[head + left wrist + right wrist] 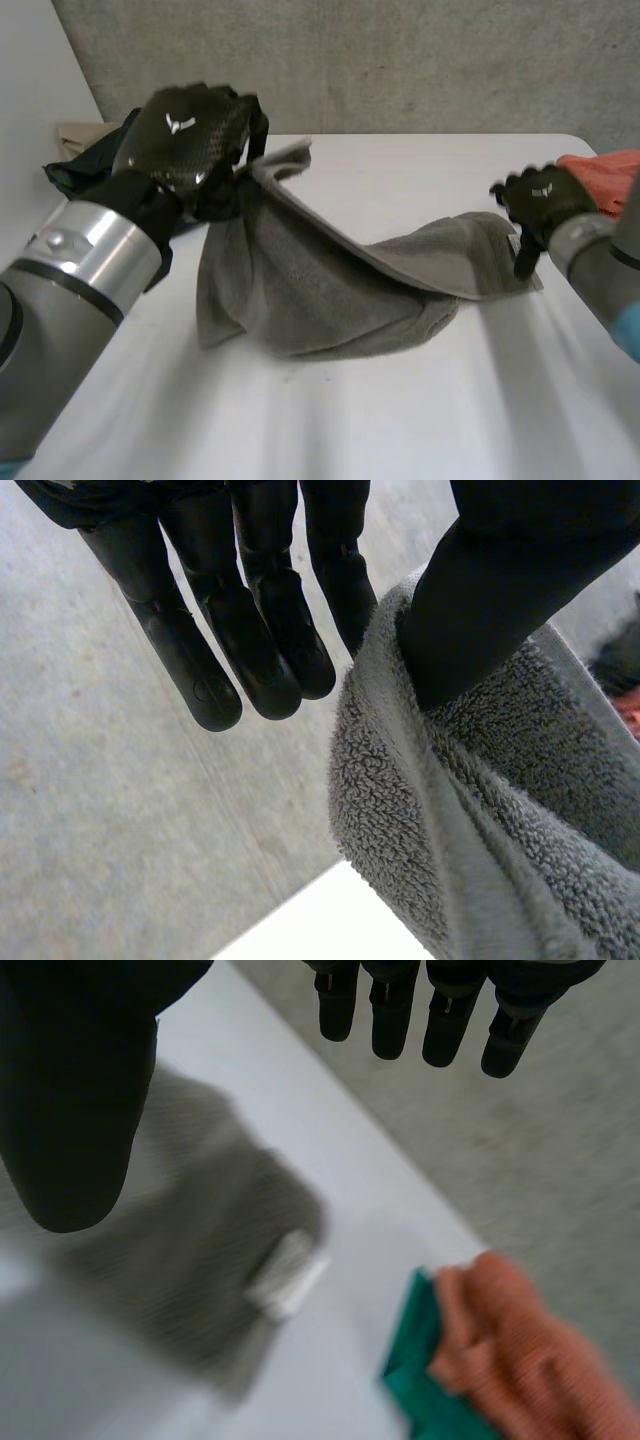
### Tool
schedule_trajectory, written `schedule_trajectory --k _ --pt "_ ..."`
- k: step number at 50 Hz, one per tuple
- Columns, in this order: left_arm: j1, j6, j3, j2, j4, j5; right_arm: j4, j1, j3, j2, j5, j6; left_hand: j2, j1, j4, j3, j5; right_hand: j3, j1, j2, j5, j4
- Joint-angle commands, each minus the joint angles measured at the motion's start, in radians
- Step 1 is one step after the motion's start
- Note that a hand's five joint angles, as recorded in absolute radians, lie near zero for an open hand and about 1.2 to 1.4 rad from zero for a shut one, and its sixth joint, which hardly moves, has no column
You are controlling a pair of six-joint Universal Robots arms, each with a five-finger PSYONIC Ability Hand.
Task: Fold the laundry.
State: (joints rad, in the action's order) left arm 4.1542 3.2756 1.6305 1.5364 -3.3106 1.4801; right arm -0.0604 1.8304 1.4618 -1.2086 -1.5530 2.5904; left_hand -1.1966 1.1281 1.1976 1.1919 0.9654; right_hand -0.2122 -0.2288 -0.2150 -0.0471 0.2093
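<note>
Towel (330, 290), grey terry, lies across the middle of the white table (400, 430), long axis running left to right. Nearest the camera its bulk sags in a loose, rumpled heap w/ the front edge resting on the table. From there one hem climbs to the left, up to the left hand (190, 135). That hand is raised clear of the table, back of the hand toward the camera, forearm angled up from the near-left.

Left wrist view: the fingers (265, 650) are straight & the thumb (500, 600) digs into a fold of cloth beside them, so that corner is pinched and hangs from the hand.

The opposite end lies flat on the table at the right, w/ a small white label (288, 1275) at its corner. Right hand (540, 195) sits low at that end. Its own fingers (450, 1015) are spread & relaxed, holding nothing, label corner below them.

Likely next: right hand, the nearer one, takes that free corner so the towel can be stretched btwn both hands.

Further back: orange cloth (605, 170) beside a teal cloth (420, 1360) just past the right hand; dark clothes pile (75, 175) behind the left hand.
</note>
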Motion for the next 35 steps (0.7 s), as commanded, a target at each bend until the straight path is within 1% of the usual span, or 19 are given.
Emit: schedule_trajectory --k 1,4,6,8,10,14,16,17,18,20,21,22,23,27,28,30,31,32,35 --pt "-0.015 -0.010 -0.101 0.008 0.000 0.002 -0.087 -0.034 0.239 -0.143 0.180 0.184 -0.200 0.268 0.199 0.204 0.256 0.038 0.054 0.040 0.047 -0.035" --pt "-0.037 -0.022 -0.127 0.008 0.000 0.002 0.002 -0.031 0.301 -0.143 0.232 0.304 -0.200 0.268 0.199 0.204 0.256 0.038 0.054 0.040 0.047 -0.035" --pt "-0.054 -0.024 -0.136 0.008 0.000 0.002 0.110 -0.017 0.330 -0.140 0.234 0.397 -0.200 0.268 0.199 0.204 0.256 0.038 0.054 0.040 0.047 -0.035" --pt "-0.061 -0.024 -0.144 0.005 0.000 0.003 0.169 -0.013 0.333 -0.129 0.231 0.442 -0.200 0.268 0.199 0.204 0.256 0.038 0.054 0.040 0.047 -0.035" --pt "-0.071 -0.024 -0.152 0.001 0.000 0.003 0.244 0.006 0.322 -0.053 0.232 0.499 -0.200 0.268 0.199 0.204 0.256 0.038 0.054 0.040 0.047 -0.035" --pt "-0.071 -0.025 -0.165 -0.006 0.000 0.005 0.321 0.070 0.255 0.105 0.199 0.514 -0.200 0.268 0.199 0.204 0.256 0.038 0.054 0.040 0.047 -0.035" --pt "-0.071 -0.025 -0.170 -0.010 0.000 0.011 0.327 0.087 0.217 0.153 0.165 0.508 -0.200 0.268 0.199 0.204 0.256 -0.049 -0.032 -0.046 -0.039 0.051" --pt "-0.071 -0.025 -0.173 -0.019 0.000 0.025 0.332 0.096 0.177 0.187 0.125 0.493 -0.200 0.268 0.199 0.204 0.256 -0.156 -0.140 -0.154 -0.147 0.159" --pt "-0.072 -0.024 -0.173 -0.024 0.000 0.031 0.335 0.096 0.164 0.195 0.101 0.481 -0.200 0.268 0.199 0.204 0.256 -0.268 -0.251 -0.265 -0.259 0.271" --pt "-0.072 -0.020 -0.175 -0.029 0.000 0.045 0.338 0.096 0.144 0.205 0.055 0.450 -0.200 0.268 0.199 0.204 0.256 -0.619 -0.603 -0.617 -0.610 0.622" --pt "-0.069 -0.017 -0.176 -0.033 0.000 0.058 0.338 0.096 0.137 0.199 0.022 0.417 -0.200 0.268 0.199 0.204 0.256 -1.037 -1.020 -1.034 -1.028 1.040" --pt "-0.068 -0.016 -0.176 -0.035 0.000 0.063 0.341 0.095 0.135 0.195 0.010 0.399 -0.200 0.268 0.199 0.204 0.256 -1.183 -1.166 -1.180 -1.173 1.185" --pt "-0.065 -0.016 -0.176 -0.035 0.000 0.068 0.344 0.093 0.138 0.187 0.005 0.381 -0.200 0.268 0.199 0.204 0.256 -1.184 -1.167 -1.181 -1.175 1.187" --pt "-0.039 -0.013 -0.170 -0.045 0.000 0.072 0.350 0.070 0.163 0.031 0.028 0.303 -0.200 0.268 0.199 0.204 0.256 -1.184 -1.167 -1.181 -1.175 1.187" --pt "-0.007 -0.011 -0.169 -0.047 0.003 0.071 0.338 0.035 0.175 -0.062 0.045 0.263 -0.200 0.268 0.199 0.204 0.256 -1.184 -1.167 -1.181 -1.175 1.187" --pt "0.033 -0.011 -0.167 -0.048 0.006 0.066 0.308 -0.006 0.178 -0.150 0.071 0.214 -0.200 0.268 0.199 0.204 0.256 -1.184 -1.167 -1.181 -1.175 1.187" --pt "0.053 -0.010 -0.166 -0.048 0.008 0.063 0.283 -0.026 0.175 -0.188 0.086 0.182 -0.200 0.268 0.199 0.204 0.256 -1.184 -1.167 -1.181 -1.175 1.187" --pt "0.093 -0.007 -0.159 -0.048 0.012 0.062 0.211 -0.060 0.158 -0.248 0.118 0.118 -0.200 0.268 0.199 0.204 0.256 -1.184 -1.167 -1.181 -1.175 1.187" --pt "0.145 -0.008 -0.153 -0.047 0.019 0.060 0.073 -0.085 0.109 -0.311 0.168 0.015 -0.200 0.268 0.199 0.204 0.256 -1.184 -1.167 -1.181 -1.175 1.187"
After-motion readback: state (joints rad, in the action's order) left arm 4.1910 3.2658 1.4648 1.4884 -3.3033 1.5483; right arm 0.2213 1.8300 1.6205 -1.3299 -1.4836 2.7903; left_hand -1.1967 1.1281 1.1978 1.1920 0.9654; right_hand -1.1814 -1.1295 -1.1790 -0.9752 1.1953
